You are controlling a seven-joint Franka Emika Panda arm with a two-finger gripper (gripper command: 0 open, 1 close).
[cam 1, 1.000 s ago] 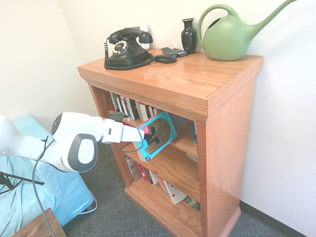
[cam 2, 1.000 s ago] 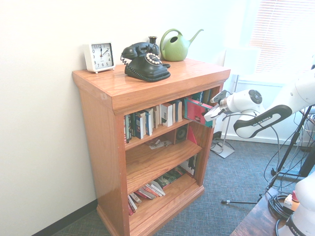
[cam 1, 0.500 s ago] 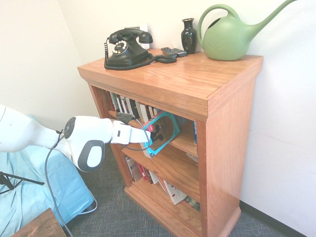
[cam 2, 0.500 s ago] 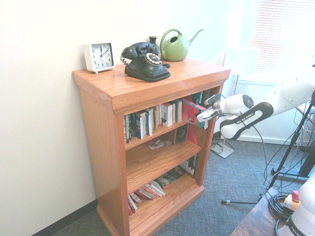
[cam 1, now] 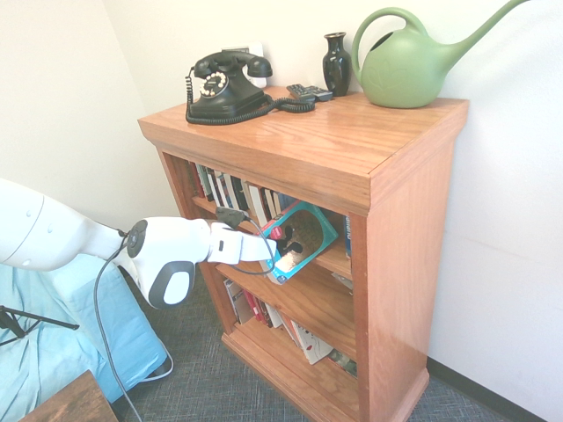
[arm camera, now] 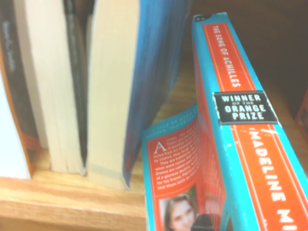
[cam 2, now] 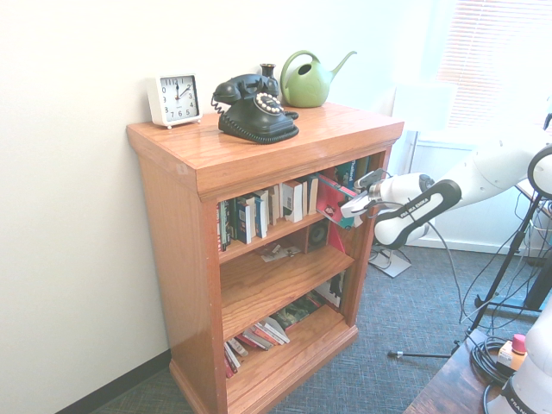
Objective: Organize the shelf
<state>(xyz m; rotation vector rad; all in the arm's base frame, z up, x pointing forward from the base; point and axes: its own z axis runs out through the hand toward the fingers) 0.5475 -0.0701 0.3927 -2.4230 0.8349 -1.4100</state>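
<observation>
The shelf (cam 1: pixel 352 149) is a reddish-orange wooden bookcase with a thick top (cam 2: pixel 259 147). A row of upright books (cam 1: pixel 233 192) fills the left part of its top inner level. My gripper (cam 1: pixel 281 257) is shut on the lower edge of a teal book (cam 1: pixel 308 227), which leans tilted in the gap at the right end of that level. From the other side, the gripper (cam 2: pixel 355 207) holds the book (cam 2: pixel 329 197) at the opening near the side panel. Close up, the book's teal and orange spine (arm camera: pixel 240 144) lies beside upright paperbacks (arm camera: pixel 110 96).
On top stand a black telephone (cam 1: pixel 224 88), a dark vase (cam 1: pixel 336 61), a green watering can (cam 1: pixel 409 66), a remote (cam 1: pixel 308 90) and a white clock (cam 2: pixel 175 99). Fallen books (cam 1: pixel 299 338) lie on the lowest level. A blue cloth (cam 1: pixel 53 343) covers something left of the shelf.
My arm has reached further toward the shelf. It has carried the teal book from in front of the opening into the right end of the top level.
</observation>
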